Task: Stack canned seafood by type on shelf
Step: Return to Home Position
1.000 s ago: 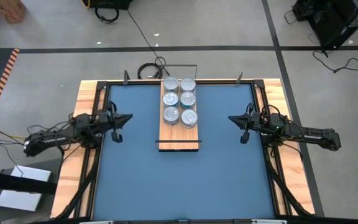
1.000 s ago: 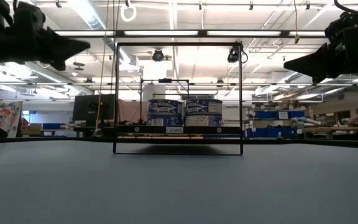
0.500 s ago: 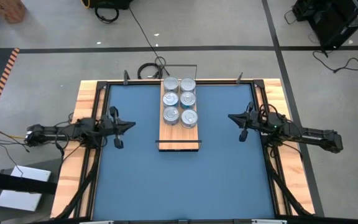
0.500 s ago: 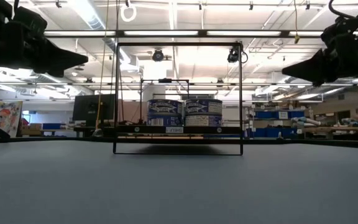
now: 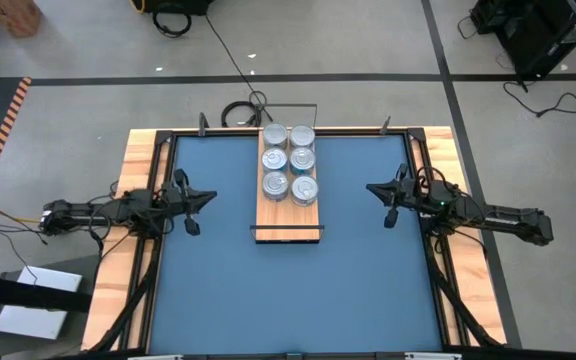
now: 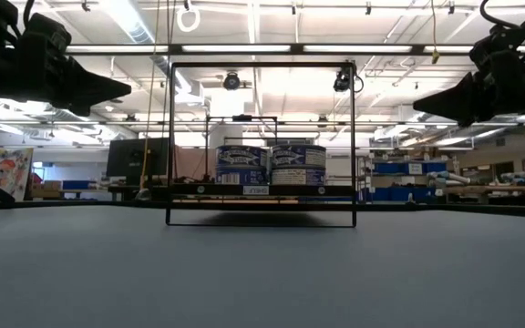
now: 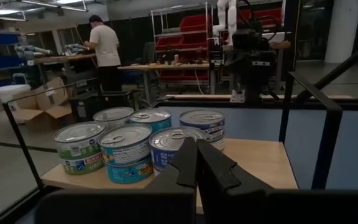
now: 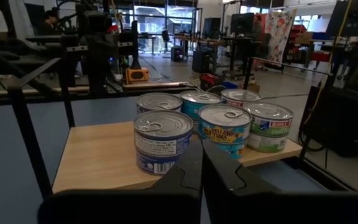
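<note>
Several canned seafood tins (image 5: 289,160) with silver tops stand in two rows on the far two thirds of the shelf (image 5: 289,215), a light-wood board with a black frame at its ends, in the middle of the blue table. My left gripper (image 5: 212,195) hovers shut at the table's left side, pointing level toward the shelf. My right gripper (image 5: 370,188) hovers shut at the right side, also pointing at it. The left wrist view shows the tins (image 7: 132,146) beyond the left gripper (image 7: 196,146). The right wrist view shows the tins (image 8: 213,127) past the right gripper (image 8: 201,146).
The near third of the shelf (image 8: 98,152) is bare wood. Blue table surface (image 5: 288,290) lies open in front of and beside the shelf. Wooden rails (image 5: 138,180) border the table. A black cable (image 5: 238,110) lies past the far edge. A person (image 7: 107,50) stands in the room behind.
My left arm has swung and straightened, so its gripper has moved a little toward the table's near edge and now points squarely at the shelf. It stays shut. The tins and the shelf have not moved.
</note>
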`<act>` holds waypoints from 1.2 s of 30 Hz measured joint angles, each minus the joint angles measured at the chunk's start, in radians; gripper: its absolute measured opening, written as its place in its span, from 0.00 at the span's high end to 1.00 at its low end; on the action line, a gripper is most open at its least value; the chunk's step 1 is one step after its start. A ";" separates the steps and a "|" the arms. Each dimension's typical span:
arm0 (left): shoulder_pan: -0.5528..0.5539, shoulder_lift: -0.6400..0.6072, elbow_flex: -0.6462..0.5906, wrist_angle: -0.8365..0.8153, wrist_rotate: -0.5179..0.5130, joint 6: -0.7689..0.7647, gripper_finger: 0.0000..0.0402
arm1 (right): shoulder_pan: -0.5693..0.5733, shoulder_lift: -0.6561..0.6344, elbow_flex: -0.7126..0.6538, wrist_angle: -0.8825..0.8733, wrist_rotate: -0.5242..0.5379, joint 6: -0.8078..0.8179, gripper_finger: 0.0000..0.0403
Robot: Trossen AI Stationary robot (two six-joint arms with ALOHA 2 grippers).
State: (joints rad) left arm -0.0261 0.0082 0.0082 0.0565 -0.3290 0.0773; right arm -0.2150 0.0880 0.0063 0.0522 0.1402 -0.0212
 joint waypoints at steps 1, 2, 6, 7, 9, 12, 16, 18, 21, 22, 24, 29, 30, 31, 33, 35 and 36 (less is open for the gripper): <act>0.000 0.000 0.000 0.000 0.000 -0.003 0.98 | 0.000 0.000 0.000 -0.001 0.000 0.000 0.97; 0.000 0.000 0.000 0.000 0.000 -0.007 0.98 | 0.000 0.000 0.000 -0.001 0.000 0.000 0.96; 0.000 0.000 0.000 0.000 0.000 0.001 0.98 | 0.000 0.000 0.000 -0.001 0.000 0.000 0.95; 0.000 0.000 0.000 0.001 0.000 0.001 0.98 | 0.000 0.000 0.000 -0.001 0.000 0.000 0.95; 0.000 0.000 0.000 0.001 0.000 0.001 0.98 | 0.000 0.000 0.000 -0.001 0.000 0.000 0.95; 0.000 0.000 0.000 0.001 0.000 0.001 0.98 | 0.000 0.000 0.000 -0.001 0.000 0.000 0.95; 0.000 0.000 0.000 0.002 0.000 0.002 0.98 | 0.000 0.000 0.000 -0.001 0.000 0.000 0.95; 0.000 0.000 0.000 0.002 0.000 0.002 0.98 | 0.000 0.000 0.000 -0.001 0.000 0.000 0.95; 0.000 0.000 0.000 0.002 0.000 0.002 0.98 | 0.000 0.000 0.000 -0.001 0.000 0.000 0.95; 0.000 0.000 0.000 0.003 0.000 0.002 0.98 | 0.000 0.000 0.000 -0.001 0.000 0.000 0.95; 0.000 0.000 0.000 0.003 0.000 0.003 0.98 | 0.000 0.000 0.000 -0.001 0.000 0.000 0.95; 0.000 0.000 0.000 0.004 0.000 0.003 0.98 | 0.000 0.000 0.000 -0.001 -0.001 0.000 0.95; 0.000 0.000 0.000 0.004 0.000 0.003 0.98 | 0.000 0.000 0.000 -0.001 -0.001 0.000 0.95; 0.000 0.000 0.000 0.004 0.000 0.003 0.98 | 0.000 0.000 0.000 -0.001 0.000 0.000 0.95; 0.000 0.000 0.000 0.004 0.000 0.003 0.98 | 0.000 0.000 0.000 -0.001 -0.001 0.000 0.95; 0.000 0.000 0.000 0.004 0.000 0.003 0.98 | 0.000 0.000 0.000 -0.001 -0.001 0.000 0.95; 0.000 0.000 0.000 0.004 0.000 0.003 0.98 | 0.000 0.000 0.000 -0.001 -0.001 0.000 0.95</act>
State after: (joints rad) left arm -0.0261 0.0082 0.0078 0.0605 -0.3290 0.0803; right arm -0.2150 0.0883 0.0063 0.0513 0.1396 -0.0212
